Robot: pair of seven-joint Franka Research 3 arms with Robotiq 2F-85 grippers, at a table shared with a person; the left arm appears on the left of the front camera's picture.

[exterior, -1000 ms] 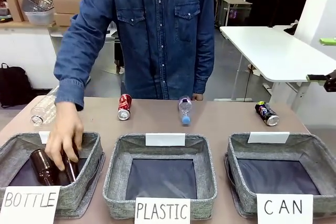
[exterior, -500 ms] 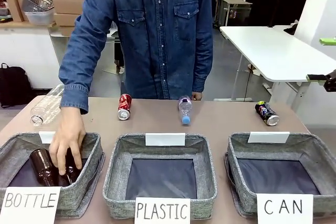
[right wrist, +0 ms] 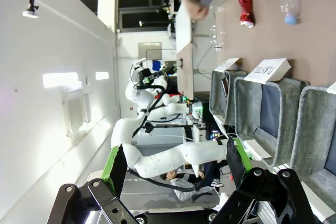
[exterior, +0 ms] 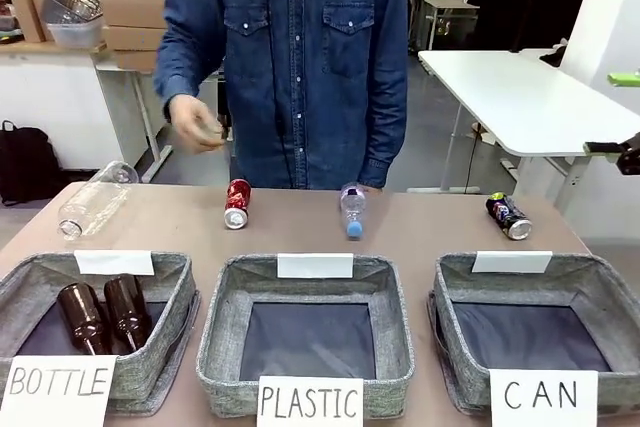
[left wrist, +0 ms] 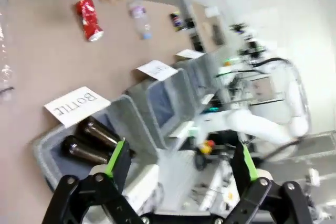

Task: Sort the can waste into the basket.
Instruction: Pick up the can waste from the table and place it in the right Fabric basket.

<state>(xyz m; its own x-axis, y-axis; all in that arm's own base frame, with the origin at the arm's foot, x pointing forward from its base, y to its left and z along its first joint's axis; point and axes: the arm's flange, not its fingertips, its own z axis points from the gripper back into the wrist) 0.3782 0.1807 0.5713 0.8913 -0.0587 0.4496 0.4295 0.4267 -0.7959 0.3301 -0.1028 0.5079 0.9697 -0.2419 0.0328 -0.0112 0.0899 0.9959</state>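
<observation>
A crushed red can [exterior: 237,204] lies on the brown table, far side, left of centre. Far right on the same side lies a dark blue-black can [exterior: 508,216]. The grey fabric basket [exterior: 452,282] with the card lettered "CAN" [exterior: 541,394] stands at the near right, nothing visible inside. My left gripper [left wrist: 182,163] is open and holds nothing, high above the table's left end; the red can [left wrist: 88,19] and dark can [left wrist: 177,21] lie far from it. My right gripper [right wrist: 176,163] is open too, off the table, with the red can [right wrist: 244,10] far away.
The "BOTTLE" bin [exterior: 170,327] at near left holds two brown glass bottles [exterior: 100,315]; the "PLASTIC" bin [exterior: 220,327] stands in the middle. A clear plastic bottle [exterior: 92,201] and a small blue-capped bottle [exterior: 352,210] lie on the far side. The person's hand [exterior: 195,125] is raised.
The person's hand has let go of the brown bottle in the "BOTTLE" bin and lifted up to chest height. The cans and my right gripper have not moved; my left gripper has moved slightly.
</observation>
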